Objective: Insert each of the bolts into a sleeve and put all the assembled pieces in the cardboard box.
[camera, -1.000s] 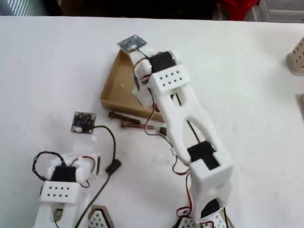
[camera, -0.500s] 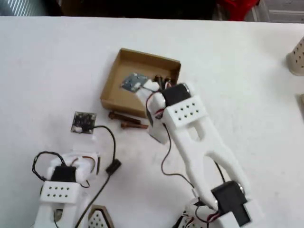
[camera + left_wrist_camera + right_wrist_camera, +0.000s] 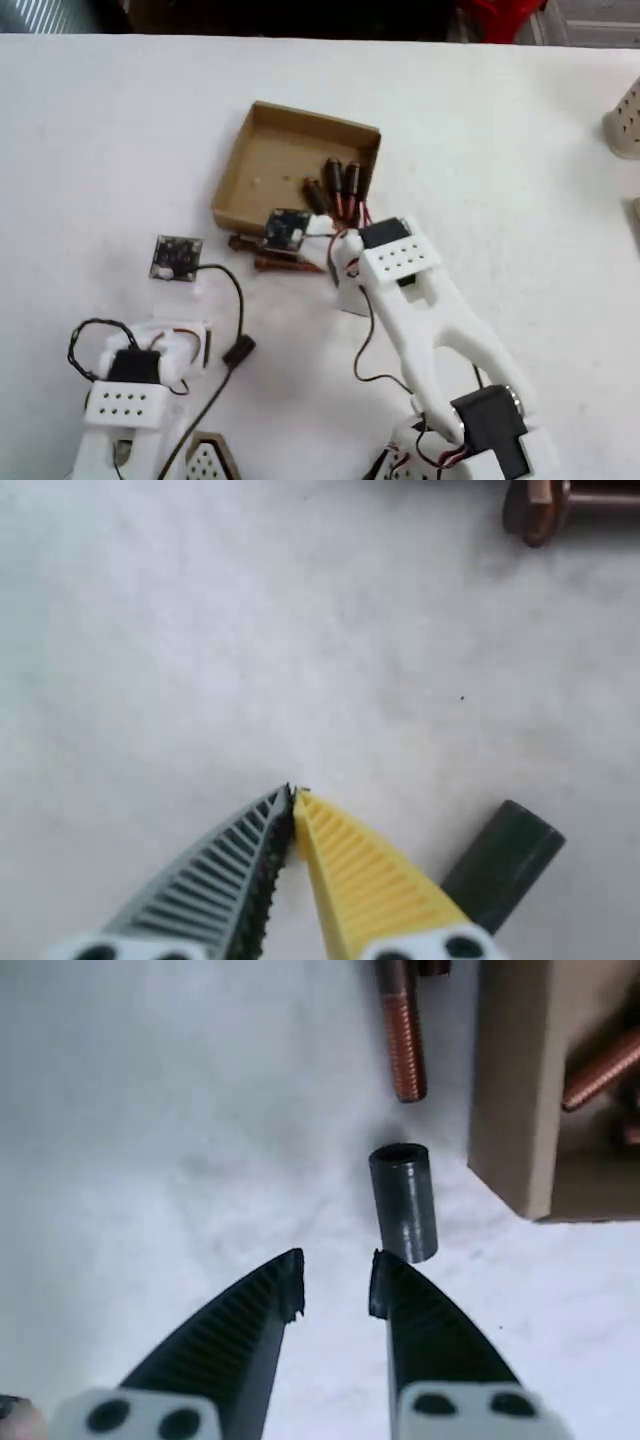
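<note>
Three assembled pieces (image 3: 335, 185) lie in the cardboard box (image 3: 270, 160), against its right wall. A second ago my right arm (image 3: 430, 310) was stretched over the box and hid them. It has since pulled back to the near side, and the pieces are now in plain sight.

The right tool (image 3: 335, 1280) is released and holds nothing. It hovers low over the desk just outside the box's near right corner. I take this to mean a finished piece has just been dropped in and I am lining up for the next one.

A dark sleeve (image 3: 403, 1210) lies just ahead of the tool, close beside the box wall. A bolt (image 3: 250, 243) and a second bolt (image 3: 283, 264) lie bare along the outside of the near wall, so at least two assemblies are left.

My left arm (image 3: 125, 400) has not moved. It sits well apart from the box on the near left, and the left tool (image 3: 293, 798) is clenched on nothing. A dark cylinder (image 3: 500, 865) lies beside it, likely another sleeve.

The desk (image 3: 120, 120) is plain white. Past its far edge, behind the box, the room is a dark strip with something red (image 3: 500, 15).
</note>
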